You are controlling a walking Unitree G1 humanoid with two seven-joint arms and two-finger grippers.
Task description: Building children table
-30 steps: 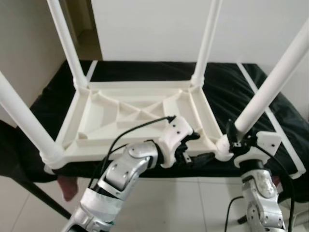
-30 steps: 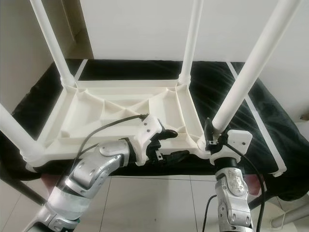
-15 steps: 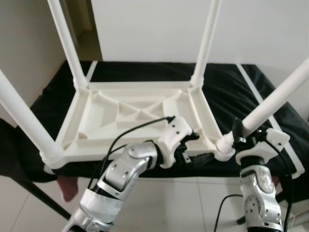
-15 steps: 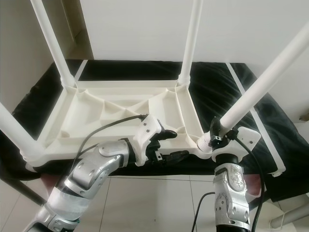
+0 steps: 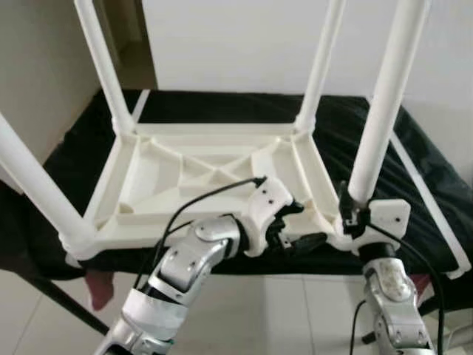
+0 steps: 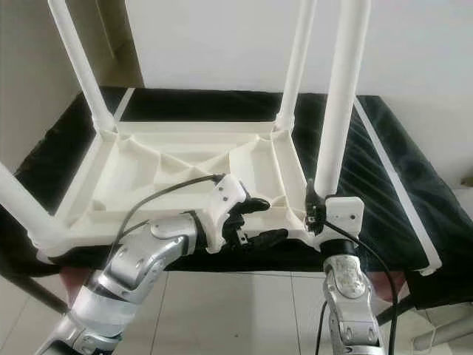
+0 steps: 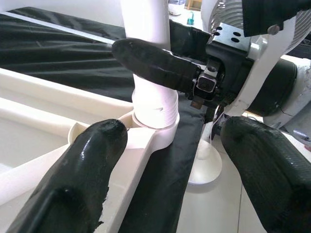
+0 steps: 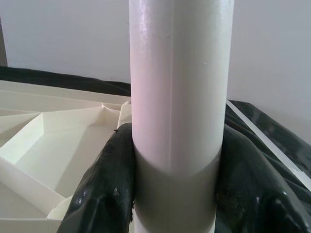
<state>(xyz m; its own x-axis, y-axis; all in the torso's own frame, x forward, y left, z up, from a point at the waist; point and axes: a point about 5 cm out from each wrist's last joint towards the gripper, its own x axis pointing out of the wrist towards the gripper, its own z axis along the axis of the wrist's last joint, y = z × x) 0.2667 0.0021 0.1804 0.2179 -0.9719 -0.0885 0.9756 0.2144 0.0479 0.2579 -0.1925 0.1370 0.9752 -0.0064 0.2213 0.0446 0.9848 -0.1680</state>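
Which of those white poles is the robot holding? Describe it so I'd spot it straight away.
Find the white table lying upside down on the black-covered surface, four legs pointing up. At its near corner on the robot's right stands the held leg. Unlike the other three, its base sits between the black fingers of the right gripper.

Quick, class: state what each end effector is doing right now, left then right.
Left end effector: open, straddling the near edge of the upturned table, holding nothing.
Right end effector: closed on the table leg just above its socket.
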